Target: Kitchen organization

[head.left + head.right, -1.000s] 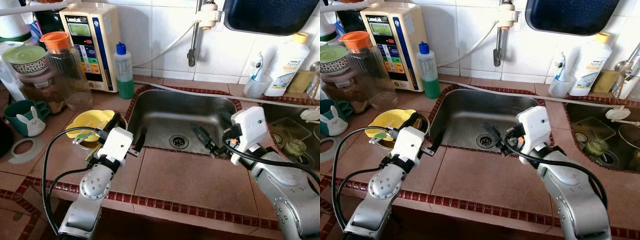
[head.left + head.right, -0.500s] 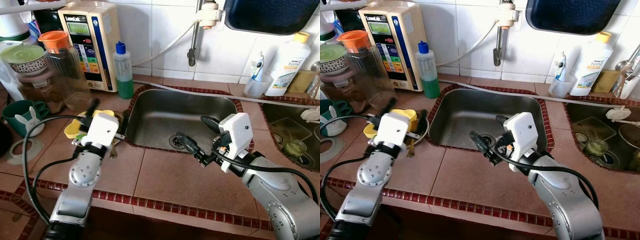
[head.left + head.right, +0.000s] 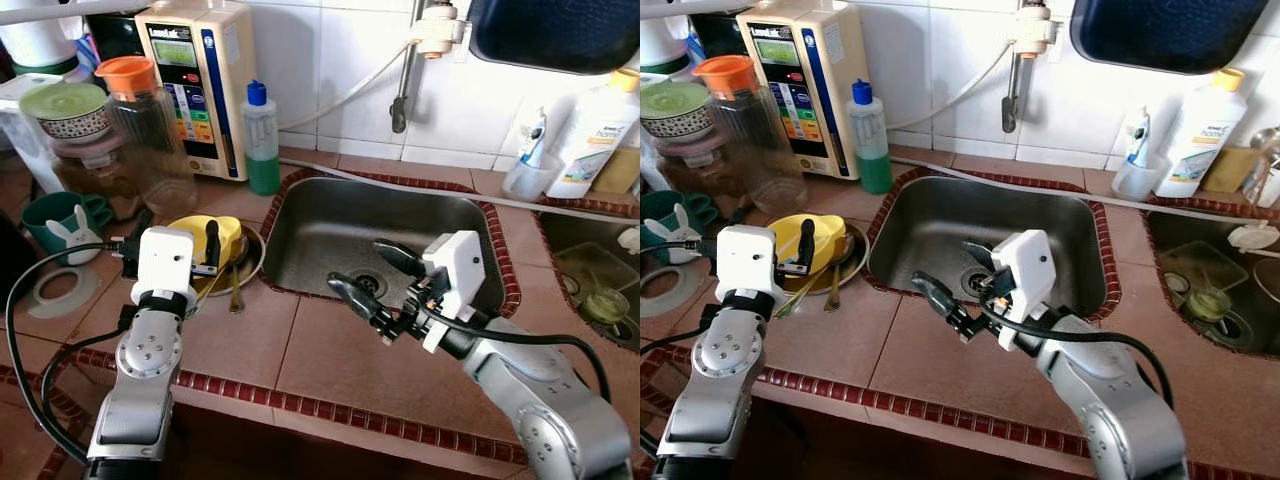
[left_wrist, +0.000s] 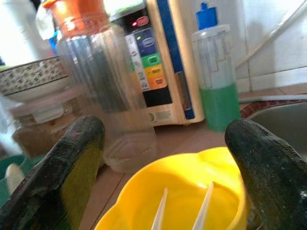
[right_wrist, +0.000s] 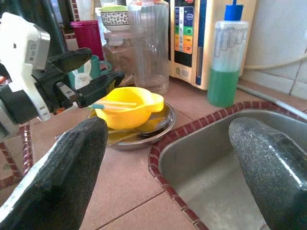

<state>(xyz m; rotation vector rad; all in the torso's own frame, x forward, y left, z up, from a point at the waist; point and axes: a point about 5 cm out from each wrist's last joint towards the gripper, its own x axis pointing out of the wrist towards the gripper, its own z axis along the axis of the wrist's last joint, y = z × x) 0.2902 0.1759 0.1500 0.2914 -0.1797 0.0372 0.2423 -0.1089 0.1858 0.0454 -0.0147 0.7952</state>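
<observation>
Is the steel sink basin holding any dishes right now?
No, the steel sink basin shows just bare metal and its drain; the yellow plastic bowl sits on the tiled counter beside it.

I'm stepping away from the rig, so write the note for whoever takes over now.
Left gripper: open, empty, at the yellow bowl, which sits on a metal plate left of the sink. Two straws lie in the bowl; a spoon rests on the plate's edge.
Right gripper: open, empty, over the sink's front rim, pointing toward the bowl.
Done: nothing gripped yet.
Left: probably grasp the bowl and dishes and put them away; destination not evident.
</observation>
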